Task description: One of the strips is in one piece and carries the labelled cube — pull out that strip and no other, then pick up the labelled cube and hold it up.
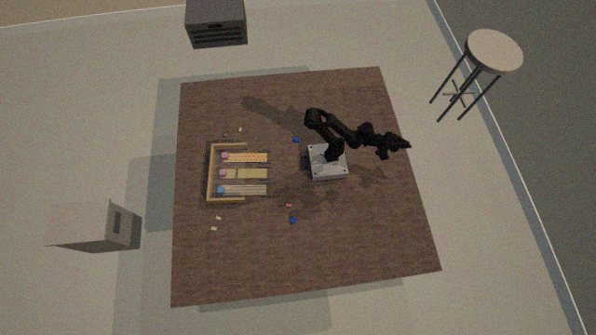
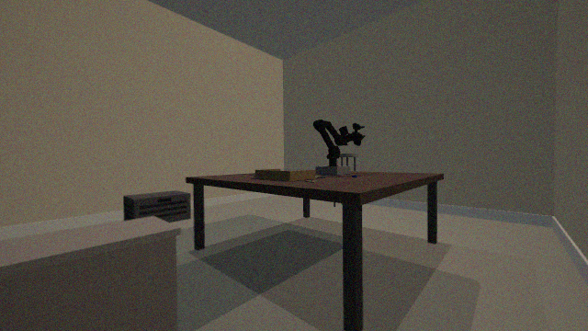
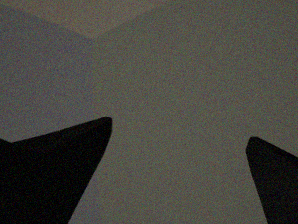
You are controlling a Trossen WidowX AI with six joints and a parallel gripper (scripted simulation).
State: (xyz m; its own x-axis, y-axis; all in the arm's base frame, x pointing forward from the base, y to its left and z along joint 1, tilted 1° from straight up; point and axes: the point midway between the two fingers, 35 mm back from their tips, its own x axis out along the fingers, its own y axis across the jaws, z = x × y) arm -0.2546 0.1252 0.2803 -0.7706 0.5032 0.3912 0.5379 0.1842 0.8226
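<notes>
Three strips [image 1: 247, 173], each carrying a cube, lie in the tray [image 1: 211, 173].

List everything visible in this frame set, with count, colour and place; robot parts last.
Table: 1, dark brown, mid-room.
Tray: 1, yellow-tan, table's left part in the top view.
Strips: 3, tan, in tray; middle one split.
Cubes: 3, two pink, one blue, at strips' left ends.
Small bits: several, blue, red, tan, scattered on table.
Stool: 1, pale top, floor, upper right.
Grey cabinet: 1, floor, top.
Base plate: 1, grey.
Arm: 1, black.
Gripper: open, empty, facing away from tray.
</notes>
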